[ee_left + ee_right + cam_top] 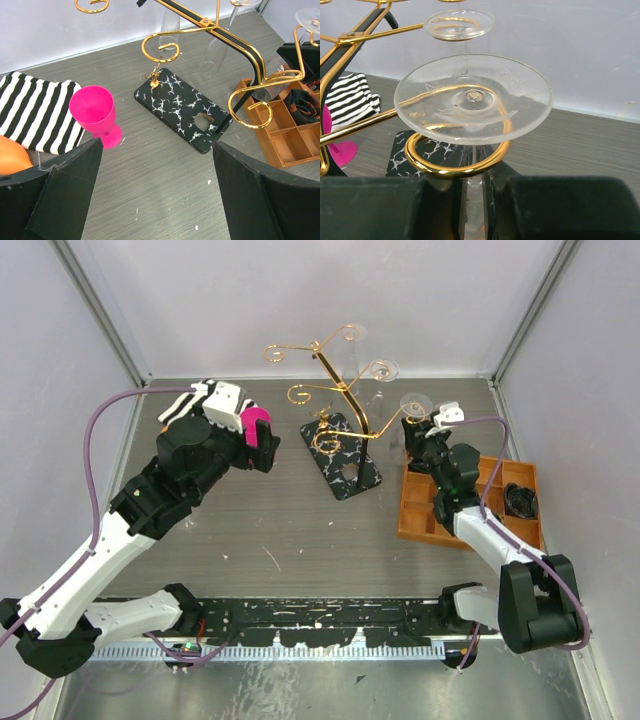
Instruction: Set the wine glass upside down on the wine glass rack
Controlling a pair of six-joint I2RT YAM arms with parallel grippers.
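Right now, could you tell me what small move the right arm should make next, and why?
Probably ease the right gripper down a little. It holds the glass upside down by the stem, which already sits inside a rack loop, but the foot seems to hover just above the gold wire; settle it before letting go.

The top external camera looks steeply down from above and behind the two arms' bases point(165, 608), taking in the whole grey wood-grain table point(300, 535). The left wrist camera looks forward and down between its own black fingers point(65, 195), at middle distance from the tall gold wire rack on its black white-veined base point(182, 107). The right wrist camera sits very close to the round foot of an upturned clear wine glass point(472, 100) (it fills much of that view), facing a pale wall point(580, 50). All three share the rack.
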